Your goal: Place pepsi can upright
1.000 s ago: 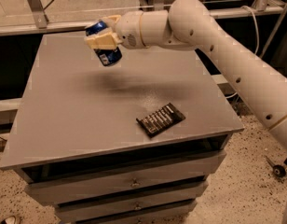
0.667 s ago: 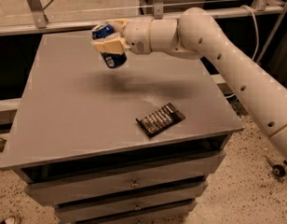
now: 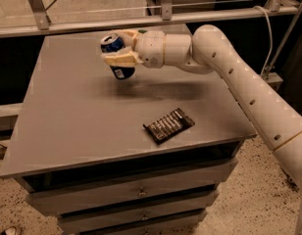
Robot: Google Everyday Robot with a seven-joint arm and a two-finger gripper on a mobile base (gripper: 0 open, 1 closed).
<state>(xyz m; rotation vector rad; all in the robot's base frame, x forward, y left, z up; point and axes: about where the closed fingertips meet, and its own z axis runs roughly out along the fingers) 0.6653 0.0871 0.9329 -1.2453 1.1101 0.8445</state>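
The pepsi can (image 3: 116,58), dark blue with a silver top and a white label patch, hangs above the far middle of the grey table (image 3: 72,116). It is tilted, its top pointing up and to the left. My gripper (image 3: 118,47) is shut on the can, one cream finger behind it and one across its side. The white arm reaches in from the right.
A flat black ridged packet (image 3: 168,125) lies near the table's front right edge. The table has drawers (image 3: 136,192) below. A metal rail (image 3: 141,19) runs behind the table. Speckled floor surrounds it.
The gripper with the can has moved a little to the right and slightly down toward the table. The packet has not moved.
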